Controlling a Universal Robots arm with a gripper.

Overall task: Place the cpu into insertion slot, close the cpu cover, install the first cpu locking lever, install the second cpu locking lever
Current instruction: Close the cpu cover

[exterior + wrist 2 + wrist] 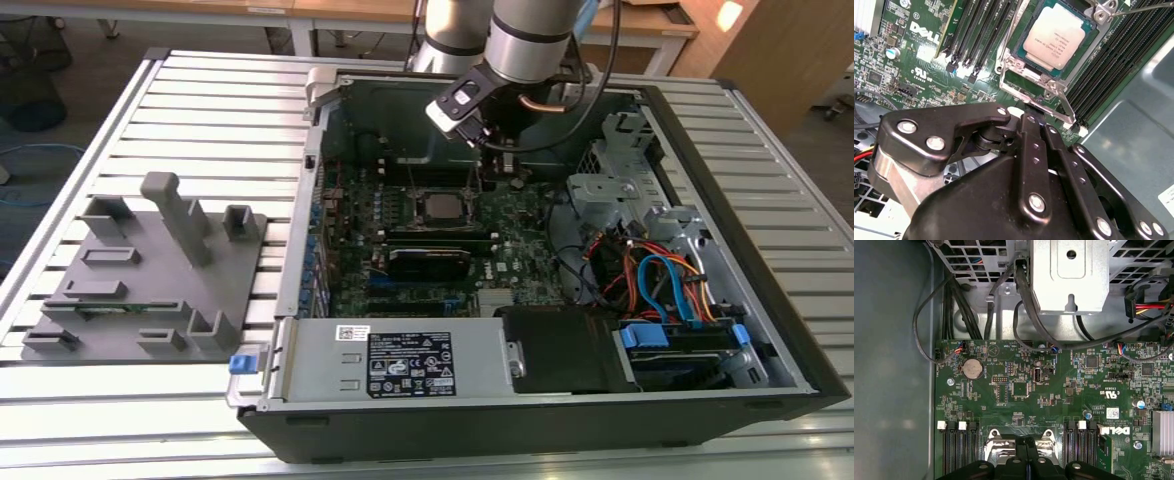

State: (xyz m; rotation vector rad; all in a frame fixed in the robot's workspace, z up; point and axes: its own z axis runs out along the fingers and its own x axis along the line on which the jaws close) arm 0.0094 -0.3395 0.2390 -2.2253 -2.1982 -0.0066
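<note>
1. Black fingers [1021, 452] of the gripper [1030, 112] are pressed together with nothing visible between them, their tips at the cpu cover [1054, 89] edge, just beside the cpu [1056, 42].
2. Cpu sits seated in the insertion slot [1013, 76], with the cover lowered around it.
3. Beyond the cpu, a wire locking lever [1146, 7] looks not yet latched; both levers are probably left to do.

Exterior view: bright, even indoor light from above. The slatted table [200, 90] washes pale, while the inside of the computer case [534, 425] sits in shade. Second wrist view: soft glare on the cpu [1056, 42] lid; the black gripper [1026, 112] carries small highlights on its bolts. First wrist view: circuit board [1004, 390] evenly lit — metal panel [894, 365] dull.
</note>
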